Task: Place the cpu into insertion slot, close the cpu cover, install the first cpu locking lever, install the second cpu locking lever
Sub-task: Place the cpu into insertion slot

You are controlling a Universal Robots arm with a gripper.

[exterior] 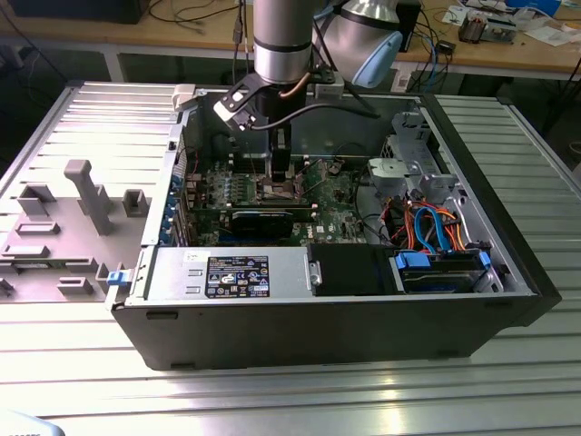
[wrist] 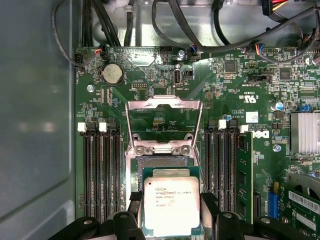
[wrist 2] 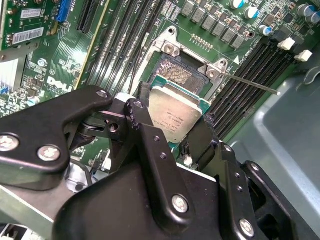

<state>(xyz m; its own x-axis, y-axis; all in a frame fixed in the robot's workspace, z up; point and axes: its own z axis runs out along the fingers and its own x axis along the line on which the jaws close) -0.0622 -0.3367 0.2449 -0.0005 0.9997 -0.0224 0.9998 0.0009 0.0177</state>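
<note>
**Item 1, gripper**. It is lowered into the open computer case. In the exterior view it stands at about 10 o'clock from the case's middle. The jaws are clamped on the cpu, with black fingers bearing on two opposite edges.

**Item 2, cpu.** The silvery top faces up. The chip is carried over the gripper-side part of the insertion slot and overlaps it. Judged not seated, since it sits offset from the socket rim and appears to ride above it in the second wrist view.

**Item 3, insertion slot.** A strip of the contact field lies bare on the side away from the gripper. The remainder is hidden under the chip.

**Item 4, cpu cover**. It is swung open and stands up beyond the slot, hinged at the socket's far edge and clear of the chip.

**Item 5, locking lever**. A thin rod, unlatched, angles out from a socket corner across the memory slots.

**Item 6, step in hand.** This is the first step, placement, judged part done. Finishing it probably calls for:
- sliding the chip across until all four edges sit square inside the dark rim;
- keeping it level on the way down;
- using very light force, as the contact field looks delicate.
</note>
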